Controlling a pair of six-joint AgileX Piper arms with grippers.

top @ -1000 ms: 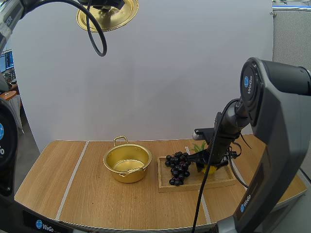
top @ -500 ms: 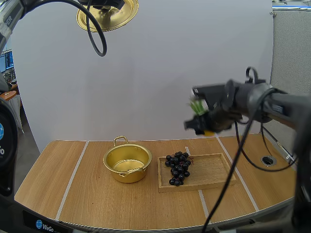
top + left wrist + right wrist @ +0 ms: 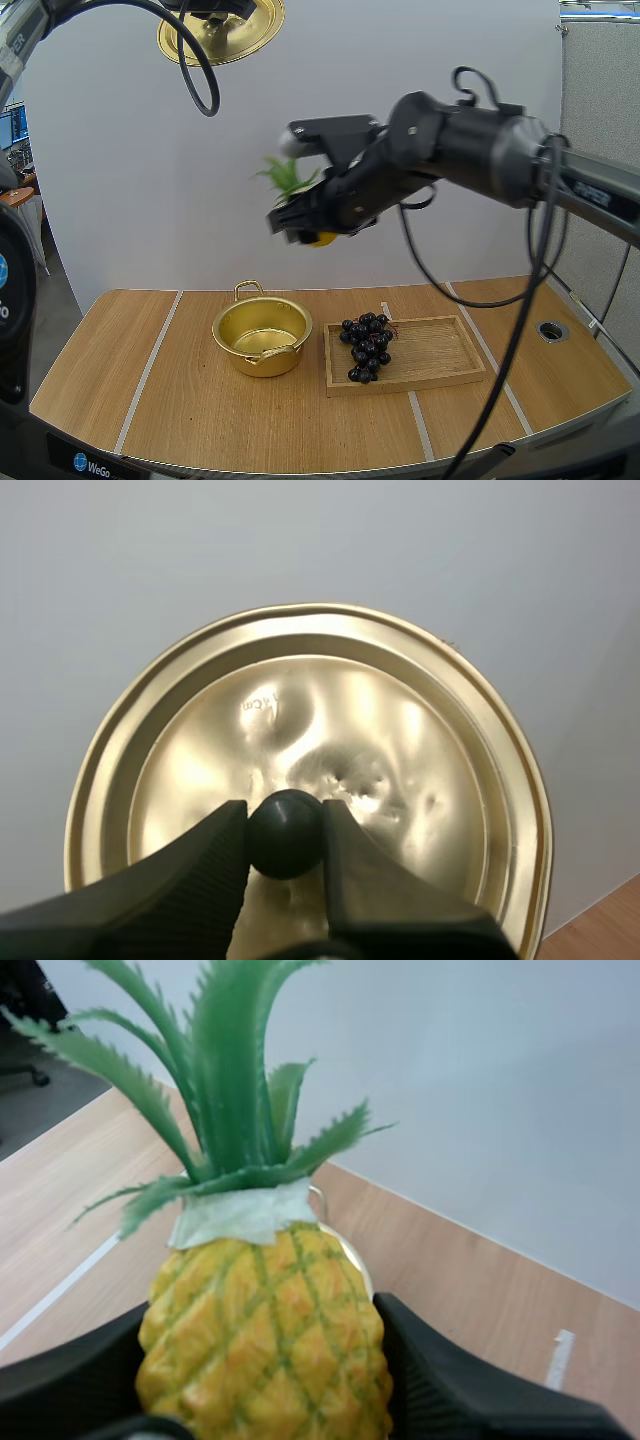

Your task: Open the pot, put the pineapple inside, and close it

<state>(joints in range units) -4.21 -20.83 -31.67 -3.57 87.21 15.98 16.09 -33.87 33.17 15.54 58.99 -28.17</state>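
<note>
Table (image 3: 200,410) below, right hand (image 3: 303,224) tight around pineapple (image 3: 265,1325).

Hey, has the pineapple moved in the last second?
Yes. The pineapple, pinched in the right tool, has left the wooden tray, risen and swung leftward in the high view, and now hangs high up, nearly over the open pot.

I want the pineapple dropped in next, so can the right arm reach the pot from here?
Probably yes. The pot stands open, the left tool holds the lid high and clear, and the right tool, gripping the pineapple, hangs higher up with nothing between them.
</note>
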